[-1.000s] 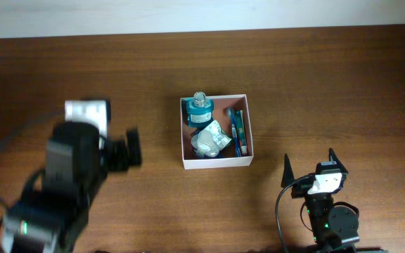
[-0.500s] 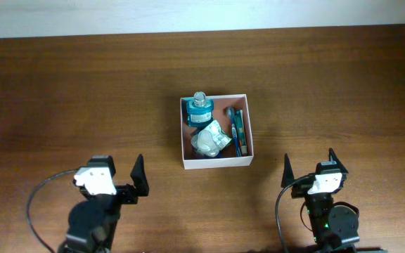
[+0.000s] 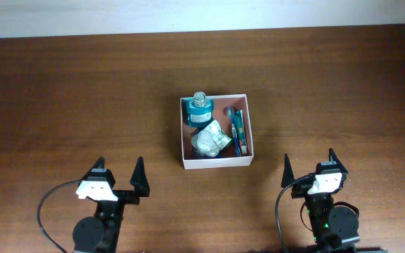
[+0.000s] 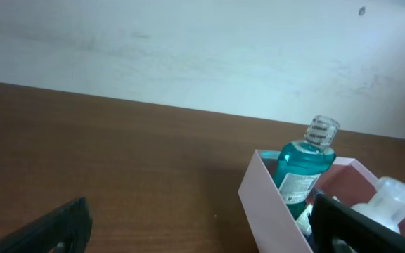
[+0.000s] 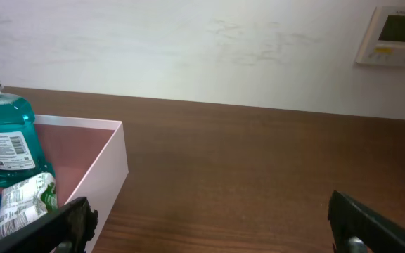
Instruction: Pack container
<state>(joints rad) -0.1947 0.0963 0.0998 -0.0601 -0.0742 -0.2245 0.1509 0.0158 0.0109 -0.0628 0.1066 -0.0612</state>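
Note:
The container (image 3: 216, 163) is a shallow white box with a pinkish inside, at the table's centre. Inside it stand a teal bottle (image 3: 200, 110), a white crumpled packet (image 3: 210, 139) and a blue toothbrush (image 3: 237, 131). My left gripper (image 3: 119, 172) is open at the near left, apart from the box. My right gripper (image 3: 308, 165) is open at the near right, also apart. The left wrist view shows the container (image 4: 269, 204) and teal bottle (image 4: 304, 165) ahead to the right of the gripper (image 4: 202, 232). In the right wrist view the container (image 5: 104, 169) and bottle (image 5: 2, 133) lie left of the gripper (image 5: 213, 228).
Bare brown wood surrounds the box on all sides. A white wall runs along the table's far edge, with a small thermostat panel (image 5: 396, 35) mounted on it.
My left arm has pulled back from the left middle of the table to the near edge and settled, jaws still open. The right arm and the box contents have not moved.

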